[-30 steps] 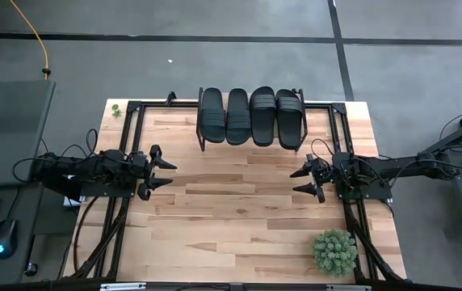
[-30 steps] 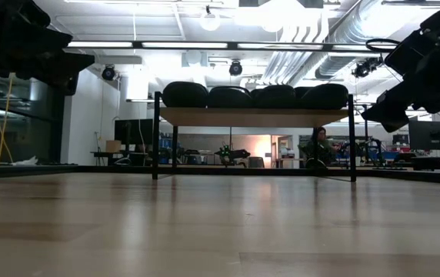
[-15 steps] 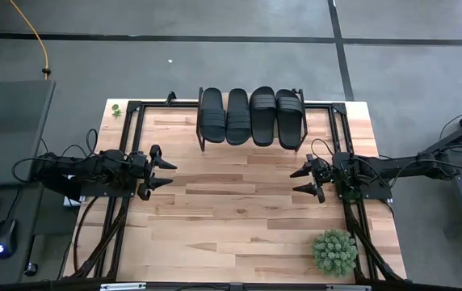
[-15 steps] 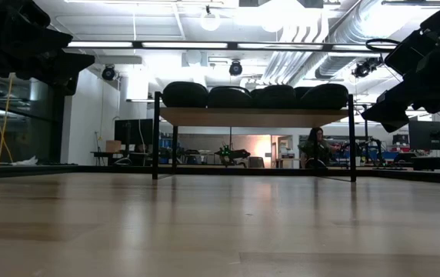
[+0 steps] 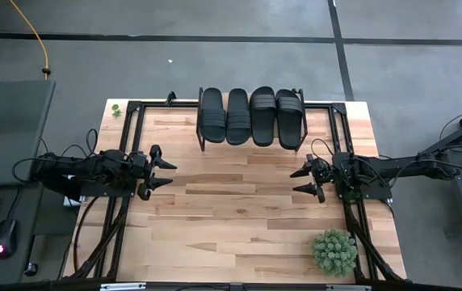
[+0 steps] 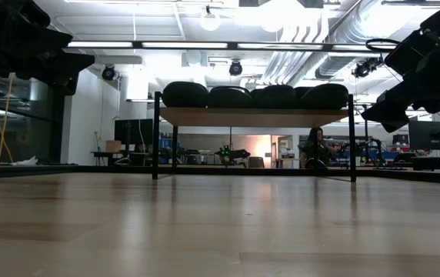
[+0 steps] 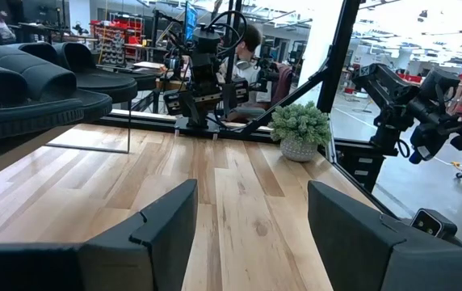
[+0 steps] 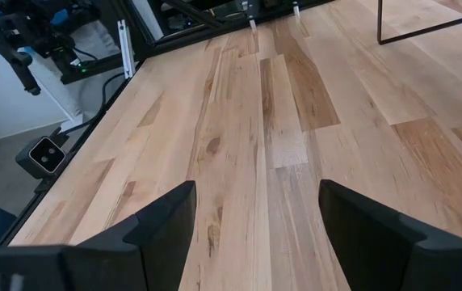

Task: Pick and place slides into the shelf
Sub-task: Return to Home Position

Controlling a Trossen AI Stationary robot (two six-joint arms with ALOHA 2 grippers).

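Four black ribbed rubber slides (image 5: pixel 251 117): probably light, pliable; grip by strap. Left hand (image 5: pixel 169 175), right hand (image 5: pixel 295 182) spread, empty.

Shelf (image 6: pixel 255 117) top hidden beneath slides (image 5: pixel 251 117) overhead, distant person (image 6: pixel 313 146) indistinct

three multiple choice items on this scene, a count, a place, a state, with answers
1. How many slides lie on the shelf? A) two B) three C) four
2. Where on the table is the potted plant? A) a corner on the right arm's side B) under the shelf C) the middle
3. How are the left gripper and right gripper? A) both shut on slides B) both open, empty C) one shut on a slide
Answers: 1 C, four side by side in the high view; 2 A, seen from above; 3 B, wrist views show both spread, nothing between.
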